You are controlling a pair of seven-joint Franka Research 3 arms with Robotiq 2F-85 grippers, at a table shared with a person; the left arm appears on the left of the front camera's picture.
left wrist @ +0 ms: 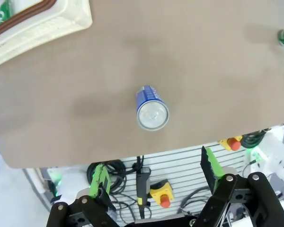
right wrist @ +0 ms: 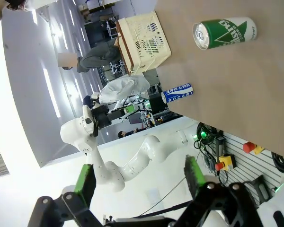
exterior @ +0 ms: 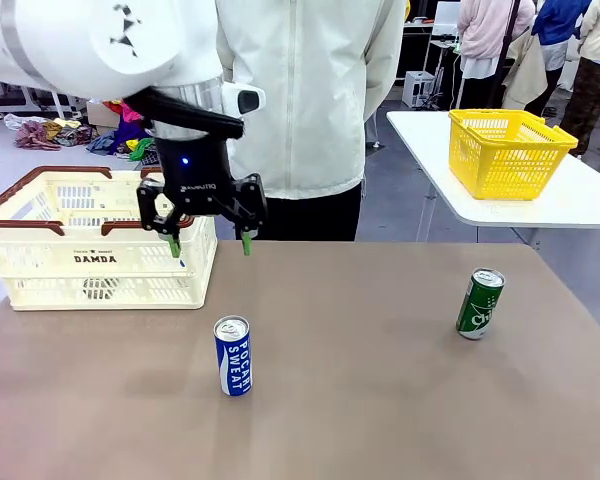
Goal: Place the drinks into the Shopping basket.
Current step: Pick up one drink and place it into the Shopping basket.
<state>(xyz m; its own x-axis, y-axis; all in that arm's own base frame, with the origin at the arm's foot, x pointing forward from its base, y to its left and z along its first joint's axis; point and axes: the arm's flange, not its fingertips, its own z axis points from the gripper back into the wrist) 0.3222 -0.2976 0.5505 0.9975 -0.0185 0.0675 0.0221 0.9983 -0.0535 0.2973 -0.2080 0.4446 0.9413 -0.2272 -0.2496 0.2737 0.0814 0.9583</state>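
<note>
The blue Pocari Sweat can (exterior: 233, 356) stands upright on the brown table (exterior: 380, 420), near the middle of my side and well clear of the Shopping basket (exterior: 100, 262). From the left wrist camera I look almost straight down on its silver top. The green can (exterior: 479, 303) stands far off to the right, leaning a little as I see it, with nothing close to it.

The cream DAMDA crate sits at the far left of the table. Neither of these two cans is in it, so I judge that both placements remain to be done. A green patch (left wrist: 1, 13) shows inside the crate's corner in the left wrist view; I cannot tell what it is.

My left gripper (exterior: 210, 245) hangs in the air in front of the crate's near right corner, above and behind the blue can, fingers spread wide and empty. My right gripper (right wrist: 139, 177) is also spread wide with nothing in it, its camera taking in the green can from a distance.

A person in a white jacket (exterior: 310, 90) stands at the far side, hands out of the work area.
</note>
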